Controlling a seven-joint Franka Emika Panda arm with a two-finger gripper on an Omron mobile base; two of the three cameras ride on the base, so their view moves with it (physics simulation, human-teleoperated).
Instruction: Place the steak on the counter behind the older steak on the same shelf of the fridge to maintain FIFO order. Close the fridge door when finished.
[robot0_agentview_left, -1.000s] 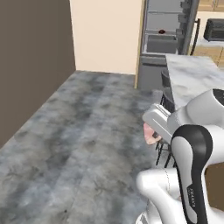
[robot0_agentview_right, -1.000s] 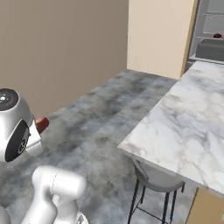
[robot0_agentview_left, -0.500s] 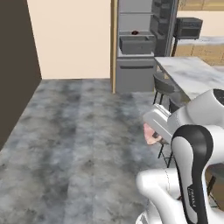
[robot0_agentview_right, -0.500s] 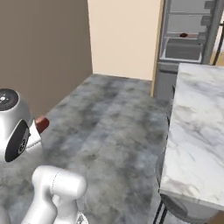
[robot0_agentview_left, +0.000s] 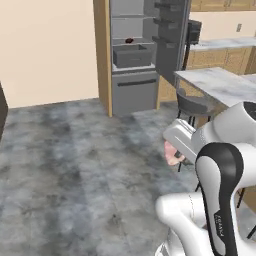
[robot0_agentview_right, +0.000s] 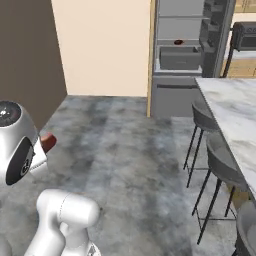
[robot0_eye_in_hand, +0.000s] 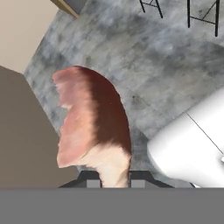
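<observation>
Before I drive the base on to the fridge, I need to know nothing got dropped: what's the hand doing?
Hand: closed on the steak, which hangs over the floor.

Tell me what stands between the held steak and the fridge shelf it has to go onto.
Nothing visible blocks it. The gripper is shut on the steak, low beside the arm. Bare floor runs to the fridge, whose door hangs open. The older steak lies on the shelf. The stools stand off to the right, by the counter.
</observation>
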